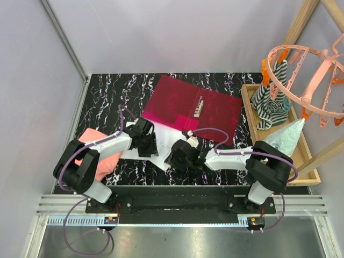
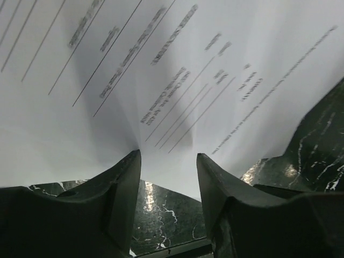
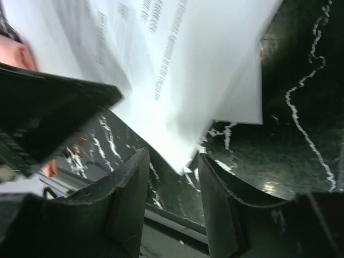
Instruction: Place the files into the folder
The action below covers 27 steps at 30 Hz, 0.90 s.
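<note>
Left pincer standing half apart, paper edge sitting between fingers, not pinched. Right pincer same, at paper corner. Papers lying on table just beside open red folder. Papers looking thin, floppy, slippery; probably best pinching edges, both sides.

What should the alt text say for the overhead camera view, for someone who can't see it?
The left gripper and right gripper reach down onto white paper sheets on a black marble table. An open dark red folder lies just beyond the sheets, with a pink cloth at the left and a wooden tray at the right.
</note>
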Each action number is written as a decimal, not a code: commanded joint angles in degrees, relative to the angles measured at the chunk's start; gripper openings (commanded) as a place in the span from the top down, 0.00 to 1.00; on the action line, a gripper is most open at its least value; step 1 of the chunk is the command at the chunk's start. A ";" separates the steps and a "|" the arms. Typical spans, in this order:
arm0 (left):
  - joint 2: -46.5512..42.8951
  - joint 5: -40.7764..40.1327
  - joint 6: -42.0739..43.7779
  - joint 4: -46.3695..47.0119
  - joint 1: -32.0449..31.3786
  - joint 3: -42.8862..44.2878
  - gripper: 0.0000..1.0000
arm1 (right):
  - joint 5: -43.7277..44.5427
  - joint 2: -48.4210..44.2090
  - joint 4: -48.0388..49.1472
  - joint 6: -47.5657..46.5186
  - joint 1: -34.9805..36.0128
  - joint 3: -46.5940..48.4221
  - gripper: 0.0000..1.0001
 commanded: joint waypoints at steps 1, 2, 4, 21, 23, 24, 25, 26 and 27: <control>-0.01 -2.13 -4.53 4.45 0.11 -2.46 0.52 | 6.91 0.55 -3.87 3.52 0.88 3.79 0.49; -0.19 -2.57 -4.97 4.62 0.11 -2.90 0.52 | 7.09 0.55 -4.05 4.40 0.97 3.44 0.49; -0.72 -2.57 -5.59 5.49 0.11 -4.30 0.52 | 7.79 0.90 -5.63 7.21 1.15 3.43 0.49; -4.32 -0.91 -6.03 5.59 0.20 -8.00 0.53 | 10.52 5.30 -9.60 7.05 2.99 8.97 0.36; -5.02 -0.99 -6.03 5.15 0.38 -8.53 0.53 | 9.99 5.82 -8.20 7.14 3.08 8.88 0.36; -5.28 -0.82 -6.03 5.06 0.55 -8.71 0.53 | 9.73 6.35 -7.84 7.22 2.99 8.88 0.36; -5.46 -0.73 -5.94 4.80 0.55 -8.97 0.53 | 9.29 6.61 -7.31 7.31 2.99 8.88 0.36; -5.72 -0.64 -5.94 4.62 0.64 -9.06 0.53 | 8.94 6.79 -6.79 7.31 3.08 8.80 0.36; -5.73 -0.73 -5.77 4.53 0.64 -9.23 0.53 | 8.67 7.14 -5.91 7.31 3.08 8.80 0.36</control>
